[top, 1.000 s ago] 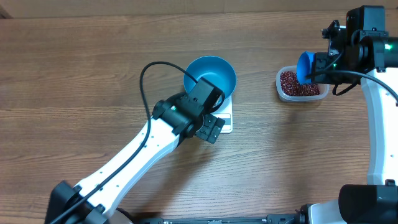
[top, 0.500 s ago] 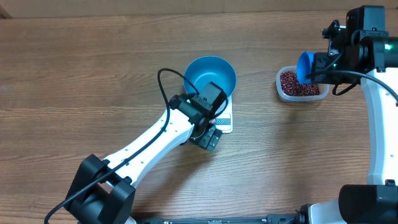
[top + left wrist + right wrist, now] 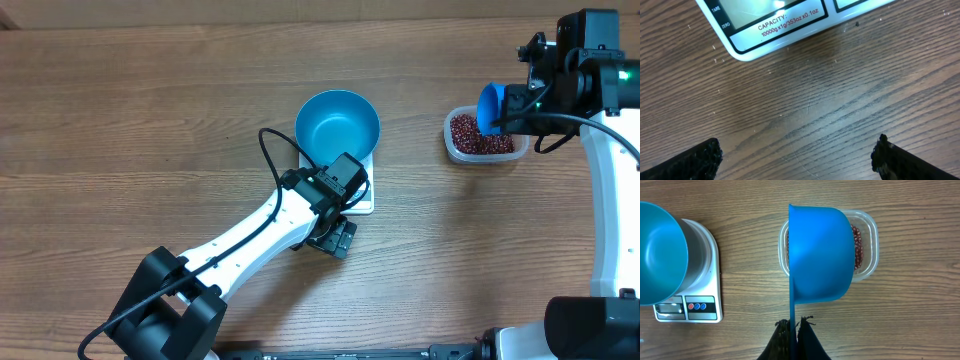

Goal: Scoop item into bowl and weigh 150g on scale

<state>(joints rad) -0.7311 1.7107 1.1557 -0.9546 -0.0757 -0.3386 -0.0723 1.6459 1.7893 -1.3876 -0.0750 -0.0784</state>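
Your beans (image 3: 480,133) lie as a loose dark red-brown heap inside the clear plastic tub (image 3: 452,145) at the right side of the desk (image 3: 150,120); in the right wrist view the beans (image 3: 858,245) show only at the tub's edge, since the blue scoop (image 3: 820,255) covers its middle; the scoop (image 3: 489,107) is turned on its side over the tub, and whether it touches the heap you cannot tell from these views; your right jaws are clenched on the scoop's thin handle, the black fingertips (image 3: 805,335) pressed together around it at the bottom of the right wrist view; well apart to the left, near the desk's centre, the deep blue bowl (image 3: 338,125) sits on the white scale (image 3: 364,200), overhanging its far side, with the scale's display and buttons exposed along the near edge; from the right wrist the bowl (image 3: 660,255) fills the left border above the scale (image 3: 710,295); your left jaws are released and spread wide, hanging over bare desk just beside the scale's near edge and grasping nothing; the left wrist view shows the two fingertips (image 3: 705,160) at the lower corners, wood between them, and the scale's corner (image 3: 775,25) with its capacity print at the top.
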